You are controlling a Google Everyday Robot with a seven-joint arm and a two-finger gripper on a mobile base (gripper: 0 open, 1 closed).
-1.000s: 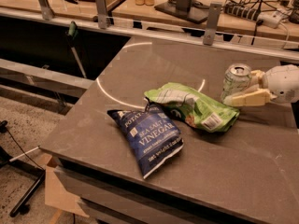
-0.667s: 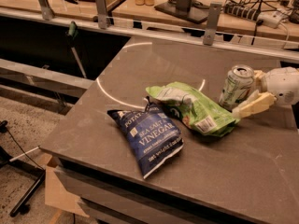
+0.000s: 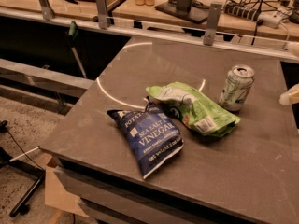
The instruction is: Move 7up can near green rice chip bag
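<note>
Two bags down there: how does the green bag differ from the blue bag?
Green bag is light green with white patches; blue bag is dark blue with white lettering. Green bag lies beside the can; blue bag lies nearer the front edge of the table. Both are crumpled and lying flat. Gripper sits at the right edge, past the can.

The can [image 3: 236,88] is shiny metal on a smooth, matt grey table [image 3: 243,171]. The green bag [image 3: 196,108] is crinkled, glossy foil. The blue bag [image 3: 150,138] is glossy too, but less creased. The gripper [image 3: 289,97], at the right edge, looks like smooth cream plastic.
</note>
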